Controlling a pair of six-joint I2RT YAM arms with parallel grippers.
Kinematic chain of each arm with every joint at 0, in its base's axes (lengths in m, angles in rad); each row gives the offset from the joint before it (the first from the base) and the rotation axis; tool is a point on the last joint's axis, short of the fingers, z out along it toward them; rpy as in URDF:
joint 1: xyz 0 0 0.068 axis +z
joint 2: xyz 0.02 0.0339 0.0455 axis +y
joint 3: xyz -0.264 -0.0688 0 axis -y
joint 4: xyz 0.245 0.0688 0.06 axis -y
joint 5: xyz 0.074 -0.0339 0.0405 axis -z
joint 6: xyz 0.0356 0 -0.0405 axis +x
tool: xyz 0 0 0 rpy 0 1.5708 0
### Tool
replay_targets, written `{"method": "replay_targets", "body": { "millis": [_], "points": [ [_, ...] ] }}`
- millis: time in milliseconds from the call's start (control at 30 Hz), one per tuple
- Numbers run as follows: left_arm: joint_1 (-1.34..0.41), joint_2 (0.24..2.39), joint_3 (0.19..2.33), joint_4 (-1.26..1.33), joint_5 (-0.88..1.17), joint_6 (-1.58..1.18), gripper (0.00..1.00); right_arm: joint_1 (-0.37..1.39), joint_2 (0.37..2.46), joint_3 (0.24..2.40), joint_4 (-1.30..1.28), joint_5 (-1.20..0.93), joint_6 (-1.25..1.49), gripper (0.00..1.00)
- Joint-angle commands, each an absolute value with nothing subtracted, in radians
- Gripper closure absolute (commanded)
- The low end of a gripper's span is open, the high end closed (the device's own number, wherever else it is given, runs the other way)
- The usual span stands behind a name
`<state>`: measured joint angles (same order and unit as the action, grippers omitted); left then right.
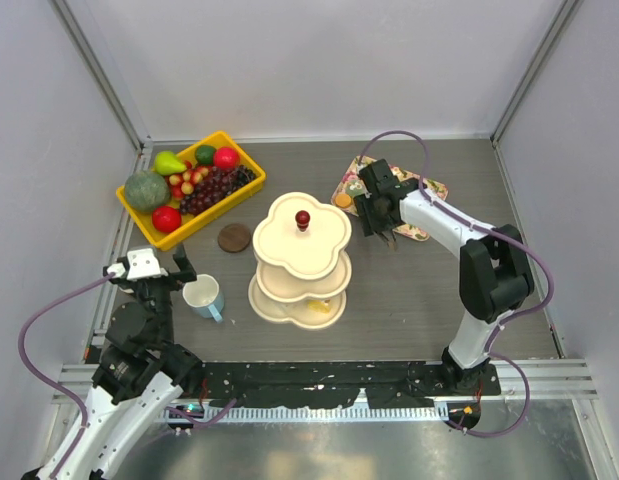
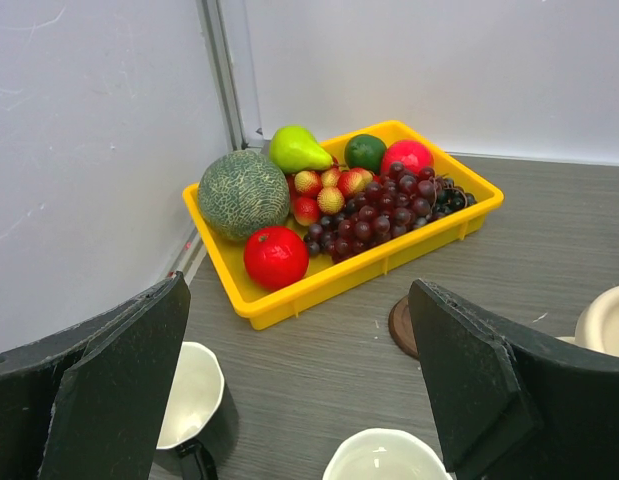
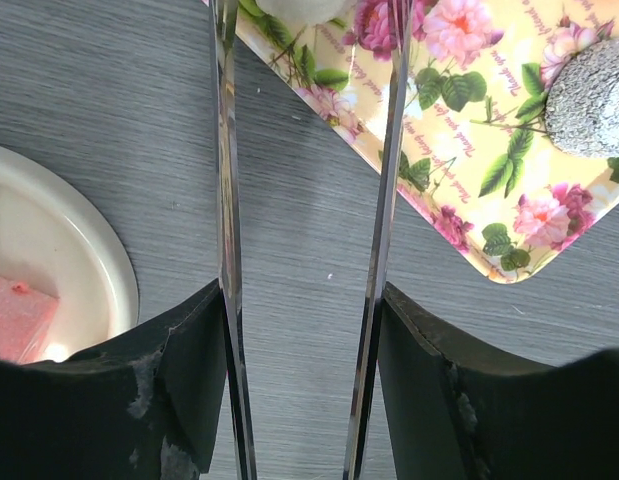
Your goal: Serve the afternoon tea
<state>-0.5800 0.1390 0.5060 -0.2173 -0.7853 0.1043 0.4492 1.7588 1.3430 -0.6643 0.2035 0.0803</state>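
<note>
Stand (image 1: 284, 240) mid-table, left jaws spread near blue mug (image 1: 202, 295), right jaws pinching tongs (image 3: 227, 200) — visible mostly wrist-side.

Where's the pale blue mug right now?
From above, the pale blue mug sits just left of the tiered stand, beside the left claw, in front of the yellow fruit bin.

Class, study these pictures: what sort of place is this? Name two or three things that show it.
Probably a robotics lab test cell: plain white walls on metal posts enclose a small table, with a left arm and right arm bolted at its near edge, facing a tiered stand.
</note>
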Motion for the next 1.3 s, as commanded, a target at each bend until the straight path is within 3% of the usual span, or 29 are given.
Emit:
{"method": "replay_targets", "body": {
  "millis": [0, 333, 700, 1000, 1267],
  "points": [
    [-0.575, 0.149, 0.514, -0.176, -0.798, 0.100, 0.01, 0.440, 1.767, 1.384, -0.630, 0.225, 0.063, 0.39],
    [-0.575, 0.152, 0.515, -0.173, -0.799, 0.103, 0.01, 0.423, 1.710, 1.375, -0.650, 0.268, 0.046, 0.56],
    [-0.574, 0.146, 0.515, -0.176, -0.796, 0.101, 0.01, 0.425, 1.418, 1.259, -0.657, 0.258, 0.051, 0.57],
    [-0.574, 0.141, 0.518, -0.178, -0.790, 0.098, 0.01, 0.469, 1.083, 1.074, -0.566, 0.109, 0.038, 0.58],
    [-0.575, 0.140, 0.518, -0.183, -0.795, 0.100, 0.01, 0.612, 0.996, 0.993, -0.545, 0.124, 0.021, 0.57]
  ]
}}
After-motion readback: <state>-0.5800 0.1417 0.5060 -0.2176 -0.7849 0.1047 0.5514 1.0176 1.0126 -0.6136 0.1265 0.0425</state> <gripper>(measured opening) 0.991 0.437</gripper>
